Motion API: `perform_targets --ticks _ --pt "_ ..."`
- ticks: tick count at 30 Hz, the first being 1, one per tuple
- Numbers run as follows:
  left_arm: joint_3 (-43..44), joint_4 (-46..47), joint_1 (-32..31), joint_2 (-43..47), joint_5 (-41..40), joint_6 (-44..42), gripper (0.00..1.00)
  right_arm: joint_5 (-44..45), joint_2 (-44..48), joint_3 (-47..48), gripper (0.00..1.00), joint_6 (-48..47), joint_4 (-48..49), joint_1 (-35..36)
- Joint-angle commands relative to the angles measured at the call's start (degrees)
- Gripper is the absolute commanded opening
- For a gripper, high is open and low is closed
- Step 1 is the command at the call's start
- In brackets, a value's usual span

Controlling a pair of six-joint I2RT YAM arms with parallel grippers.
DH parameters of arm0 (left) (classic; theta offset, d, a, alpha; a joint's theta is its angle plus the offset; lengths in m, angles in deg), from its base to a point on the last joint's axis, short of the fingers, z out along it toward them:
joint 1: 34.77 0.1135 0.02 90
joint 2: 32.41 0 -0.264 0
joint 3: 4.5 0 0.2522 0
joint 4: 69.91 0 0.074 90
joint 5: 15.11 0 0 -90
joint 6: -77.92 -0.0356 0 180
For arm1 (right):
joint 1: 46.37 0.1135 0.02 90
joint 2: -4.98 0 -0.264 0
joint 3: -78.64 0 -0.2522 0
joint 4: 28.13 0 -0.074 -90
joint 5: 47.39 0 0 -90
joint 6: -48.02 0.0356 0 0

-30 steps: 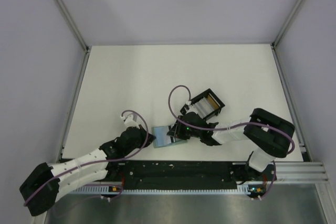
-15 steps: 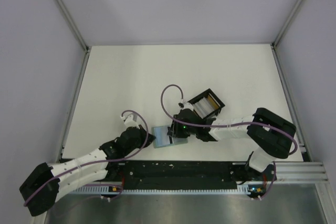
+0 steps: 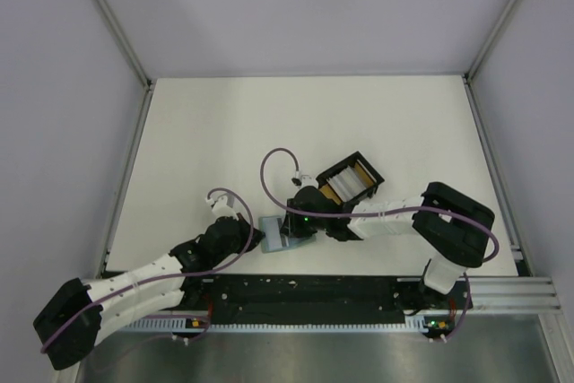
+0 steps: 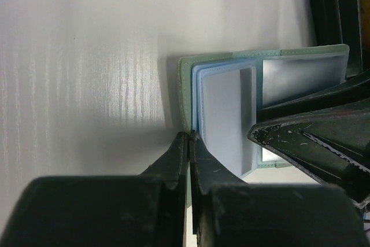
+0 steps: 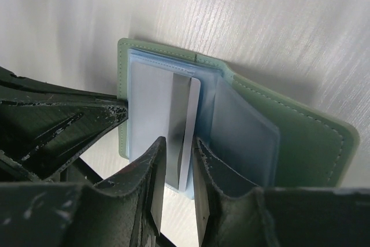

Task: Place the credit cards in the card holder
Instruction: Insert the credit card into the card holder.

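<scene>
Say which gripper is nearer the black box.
Right. The right gripper is over the wallet, on the side toward the black box; the left gripper pinches its opposite edge, farther off.

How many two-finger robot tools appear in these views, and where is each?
2. The left tool grips the edge of the sage-green folding card holder; the right tool is part open around the edge of a pale grey plastic card with a dark stripe over it. None seem hidden.

White-shelled left arm (image 3: pixel 134 280) and right arm (image 3: pixel 386 221), bulky black joint housings. Thin purple cable (image 3: pixel 269 161) loops off each wrist. Small green LED (image 3: pixel 306 218) on right wrist. Matte black left gripper (image 4: pixel 188 138) and right gripper (image 5: pixel 179 146), scuffed, pale scratches.
</scene>
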Motion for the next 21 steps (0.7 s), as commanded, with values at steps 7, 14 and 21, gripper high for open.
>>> perform_targets --ticks 7,14,21 --pt "1.9 -0.4 -0.1 -0.4 -1.4 -2.6 0.00 0.2 2.1 0.7 0.28 -2.6 3.1 1.0" --pt "5.3 -4.7 -0.2 0.6 -2.2 -4.3 0.00 5.5 13.9 0.1 0.40 -8.2 -5.2 -2.5" --pt "8.6 -8.0 0.0 0.2 -3.9 -5.2 0.00 9.7 24.5 0.2 0.54 -13.7 -17.3 -11.8"
